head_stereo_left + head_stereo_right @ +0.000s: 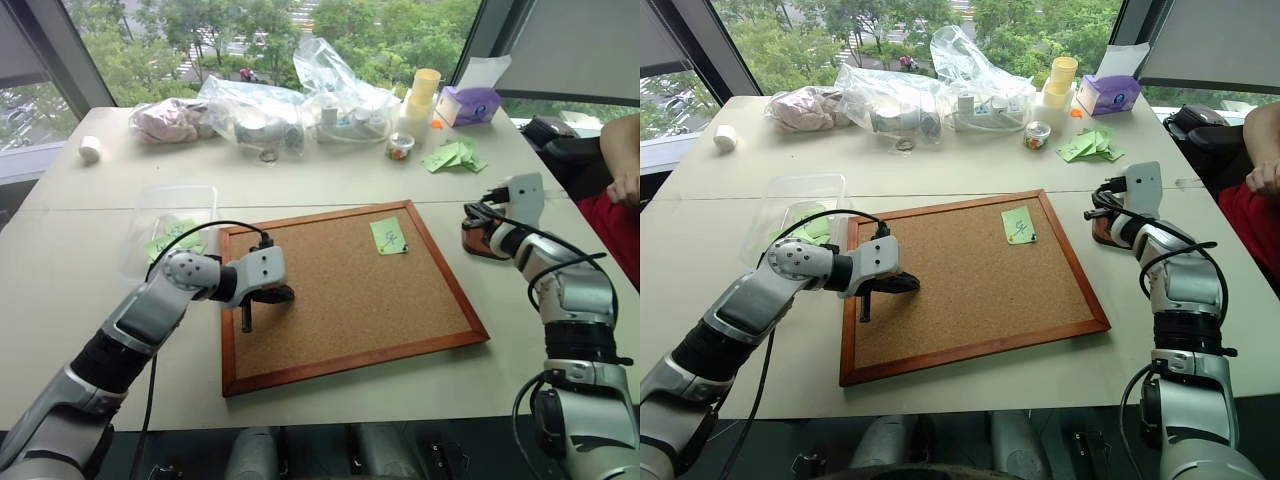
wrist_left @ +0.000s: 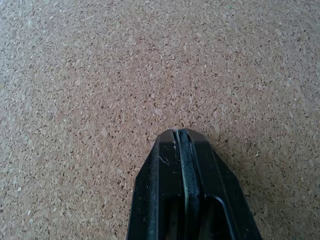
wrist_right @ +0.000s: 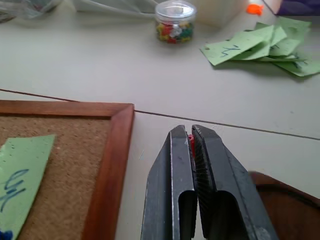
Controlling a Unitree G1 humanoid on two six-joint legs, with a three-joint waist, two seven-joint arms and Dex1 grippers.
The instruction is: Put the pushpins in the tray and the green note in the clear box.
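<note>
Clear box: one translucent plastic clear box (image 1: 150, 205) is sitting behind the left gripper (image 2: 181, 136), whose jaws are clenching empty.
Green note: one light-green paper green note (image 1: 388, 236) is lying between both grippers.
Pin: right gripper (image 3: 191, 131) is pinching one red pushpin (image 3: 190, 141) beside the dark reddish-brown wooden tray (image 3: 290, 197).
</note>
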